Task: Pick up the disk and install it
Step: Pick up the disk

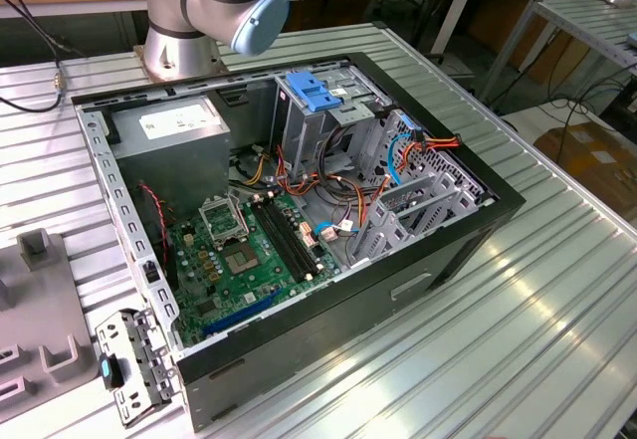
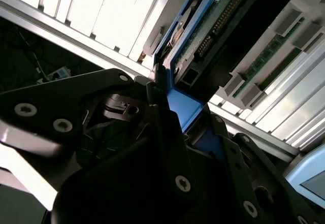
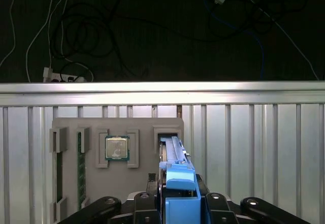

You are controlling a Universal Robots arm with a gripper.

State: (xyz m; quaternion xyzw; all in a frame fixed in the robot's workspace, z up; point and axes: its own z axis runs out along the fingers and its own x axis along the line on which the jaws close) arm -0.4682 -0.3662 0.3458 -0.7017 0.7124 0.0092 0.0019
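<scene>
- Gripper: nearest the lens in the first wrist view, my gripper [image 3: 180, 206] sits astride the disk [image 3: 171, 150]. The fingers [image 3: 151, 188] flank its blue carrier [image 3: 182, 186] on both sides, and I judge them closed on it.
- Contact check: in the second wrist view, one finger [image 2: 158, 97] lies against the carrier's blue wall, and the disk's circuit-board face runs on beyond it. Grip the plastic only. I judge the board and its connector too delicate to bear pressure.
- Tray [image 3: 142, 132], in order across it: a memory stick [image 3: 80, 165] in its groove, a chip [image 3: 117, 148] in its pocket, then the empty slot [image 3: 168, 134], with the disk held up out of it.
- Seating: the disk's lower edge no longer rests on the slot floor; it hangs clear of the slot.
- Step in hand: the pick-up. The disk is clear of the slot walls; keep it upright with no twist.
- Side clearance: the chip lies near the slot, so allow no sideways drift toward it.
- Exterior view: the tray lies at the exterior view's left on the slatted table [image 1: 557, 290]. The open case [image 1: 506, 205] sits in the middle. Its bay [image 1: 309, 135], topped by a blue latch [image 1: 314, 91], stands well apart from the tray.
</scene>
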